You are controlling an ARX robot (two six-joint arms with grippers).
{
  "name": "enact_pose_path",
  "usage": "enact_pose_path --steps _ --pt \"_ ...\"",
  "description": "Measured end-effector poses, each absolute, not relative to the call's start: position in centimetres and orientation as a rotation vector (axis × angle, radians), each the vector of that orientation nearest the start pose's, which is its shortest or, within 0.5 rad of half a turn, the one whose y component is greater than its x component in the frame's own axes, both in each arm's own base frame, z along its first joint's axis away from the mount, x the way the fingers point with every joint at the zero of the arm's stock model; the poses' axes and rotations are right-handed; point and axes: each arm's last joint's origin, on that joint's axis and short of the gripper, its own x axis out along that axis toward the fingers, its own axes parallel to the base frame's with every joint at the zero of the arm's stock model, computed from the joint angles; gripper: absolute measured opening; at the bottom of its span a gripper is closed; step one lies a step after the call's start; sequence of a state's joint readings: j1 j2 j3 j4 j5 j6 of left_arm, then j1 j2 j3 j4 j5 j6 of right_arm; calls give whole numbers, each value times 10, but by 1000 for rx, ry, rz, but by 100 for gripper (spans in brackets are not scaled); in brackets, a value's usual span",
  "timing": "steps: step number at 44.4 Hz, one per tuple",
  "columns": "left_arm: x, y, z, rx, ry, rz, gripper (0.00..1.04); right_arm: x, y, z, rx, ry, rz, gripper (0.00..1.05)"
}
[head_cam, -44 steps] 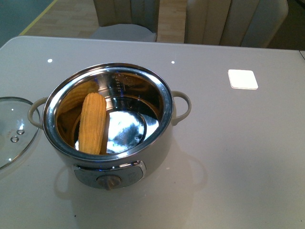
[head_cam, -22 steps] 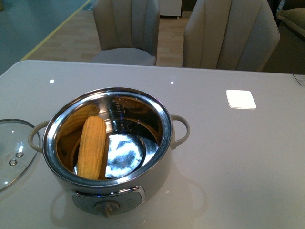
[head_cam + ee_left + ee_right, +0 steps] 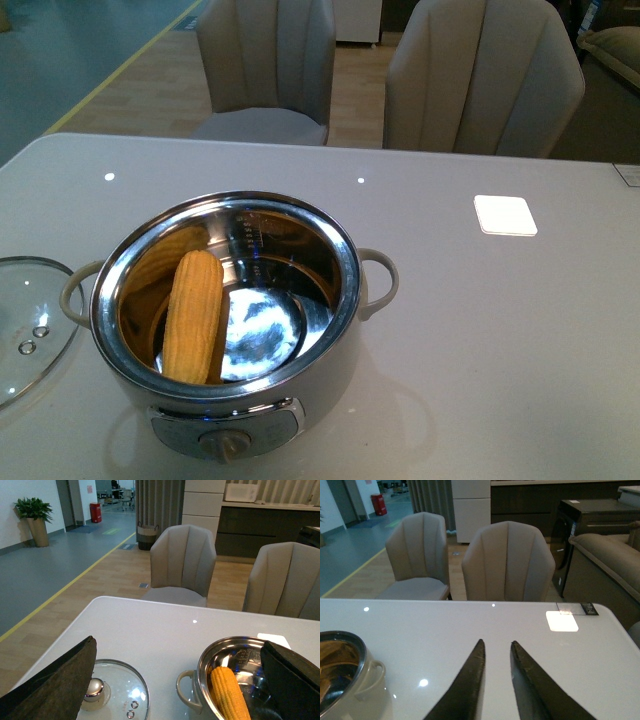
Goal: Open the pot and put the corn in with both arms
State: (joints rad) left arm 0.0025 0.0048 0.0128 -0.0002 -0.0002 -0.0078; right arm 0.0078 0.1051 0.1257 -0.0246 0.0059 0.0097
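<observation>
The pot (image 3: 228, 330) stands uncovered on the white worktop (image 3: 500, 330), and the corn (image 3: 194, 316) lies inside, leaning against the steel bowl's left wall (its reflection shows on the metal). The glass lid (image 3: 25, 320) rests flat on the worktop just left of the pot's handle. The left end effector (image 3: 175, 680) hangs spread wide above the lid and pot, holding nothing. The right end effector (image 3: 496, 652) is empty, its fingers narrowly parted, over bare worktop to the pot's right.

Pot (image 3: 228, 320) shared by all views
</observation>
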Motion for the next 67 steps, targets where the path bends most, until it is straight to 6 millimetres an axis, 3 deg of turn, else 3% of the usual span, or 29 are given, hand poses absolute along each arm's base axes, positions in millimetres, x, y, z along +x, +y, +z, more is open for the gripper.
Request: enact_pose_path --steps 2,23,43,67 --pt "97 0 167 -8 -8 3 98 98 1 192 7 8 5 2" --pt "97 0 167 -8 -8 3 98 97 0 171 5 -2 4 2" --pt "97 0 167 -8 -8 3 98 96 0 173 4 -22 2 3" --pt "97 0 167 -8 -8 3 98 96 0 173 4 -22 2 97"
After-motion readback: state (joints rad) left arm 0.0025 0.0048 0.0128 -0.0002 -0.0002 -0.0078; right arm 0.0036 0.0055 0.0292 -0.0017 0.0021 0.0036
